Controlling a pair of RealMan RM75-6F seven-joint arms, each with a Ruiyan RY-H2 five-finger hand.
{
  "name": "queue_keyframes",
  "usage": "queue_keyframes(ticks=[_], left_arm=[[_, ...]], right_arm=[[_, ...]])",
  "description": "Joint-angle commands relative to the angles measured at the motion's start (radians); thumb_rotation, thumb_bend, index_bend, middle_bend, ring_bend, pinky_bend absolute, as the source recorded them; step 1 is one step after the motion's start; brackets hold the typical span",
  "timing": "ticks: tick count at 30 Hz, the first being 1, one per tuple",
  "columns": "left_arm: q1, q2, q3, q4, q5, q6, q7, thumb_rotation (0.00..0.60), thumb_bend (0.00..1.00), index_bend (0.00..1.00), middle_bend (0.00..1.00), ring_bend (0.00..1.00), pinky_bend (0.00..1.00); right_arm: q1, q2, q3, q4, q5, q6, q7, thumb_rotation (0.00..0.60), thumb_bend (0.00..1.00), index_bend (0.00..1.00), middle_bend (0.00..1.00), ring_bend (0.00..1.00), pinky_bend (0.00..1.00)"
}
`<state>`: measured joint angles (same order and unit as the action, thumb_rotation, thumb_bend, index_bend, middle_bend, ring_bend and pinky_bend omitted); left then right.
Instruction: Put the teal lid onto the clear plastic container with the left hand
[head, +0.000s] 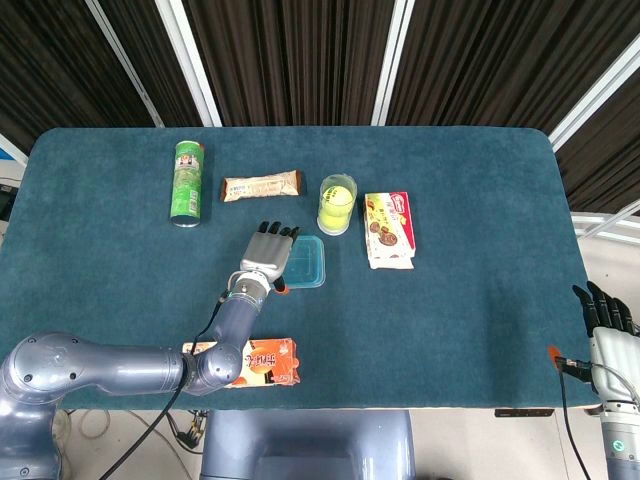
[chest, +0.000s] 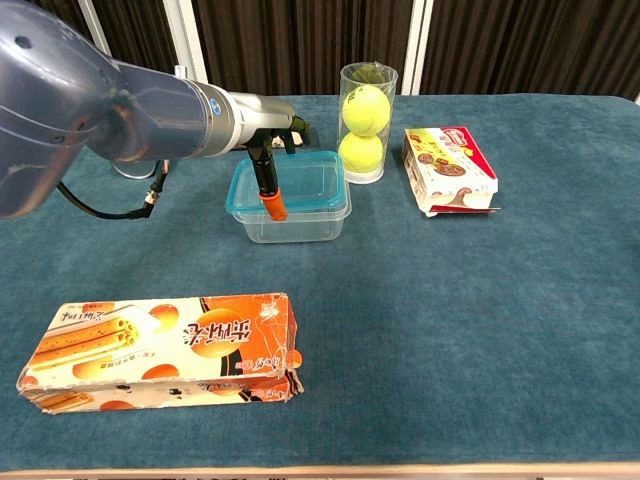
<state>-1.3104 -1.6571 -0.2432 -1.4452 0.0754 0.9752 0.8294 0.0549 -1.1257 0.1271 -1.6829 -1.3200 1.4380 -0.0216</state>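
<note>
The teal lid (head: 309, 262) (chest: 311, 181) rests slightly tilted on top of the clear plastic container (chest: 300, 226) in the middle of the table. My left hand (head: 266, 257) (chest: 262, 122) is over the lid's left part. Its fingers reach across the top and its orange-tipped thumb (chest: 271, 203) comes down the front edge, so it still grips the lid. My right hand (head: 605, 318) is far off at the table's right front corner, fingers spread, holding nothing.
A tennis-ball tube (head: 337, 203) (chest: 365, 120) stands right behind the container. A cookie box (head: 388, 230) (chest: 450, 170) lies to its right. A green can (head: 186, 182) and a snack bar (head: 261, 186) lie at the back left. An orange biscuit box (head: 262, 362) (chest: 160, 345) sits at the front edge.
</note>
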Motion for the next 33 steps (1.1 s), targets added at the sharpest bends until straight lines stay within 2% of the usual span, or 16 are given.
queue_keyframes(ticks=[1,33], left_arm=[[0.001,-0.001,-0.001,0.0,0.002,-0.001,0.004,0.6,0.32,0.11,0.33,0.0,0.0],[0.015,-0.03,-0.02,0.039,0.006,-0.022,0.021,0.6,0.32,0.11,0.33,0.0,0.0]], right_arm=[[0.0,0.0,0.0,0.0,0.001,0.0,0.0,0.6,0.29,0.1,0.0,0.0,0.0],[0.0,0.002,0.002,-0.005,0.009,-0.003,0.002,0.6,0.29,0.1,0.0,0.0,0.0]])
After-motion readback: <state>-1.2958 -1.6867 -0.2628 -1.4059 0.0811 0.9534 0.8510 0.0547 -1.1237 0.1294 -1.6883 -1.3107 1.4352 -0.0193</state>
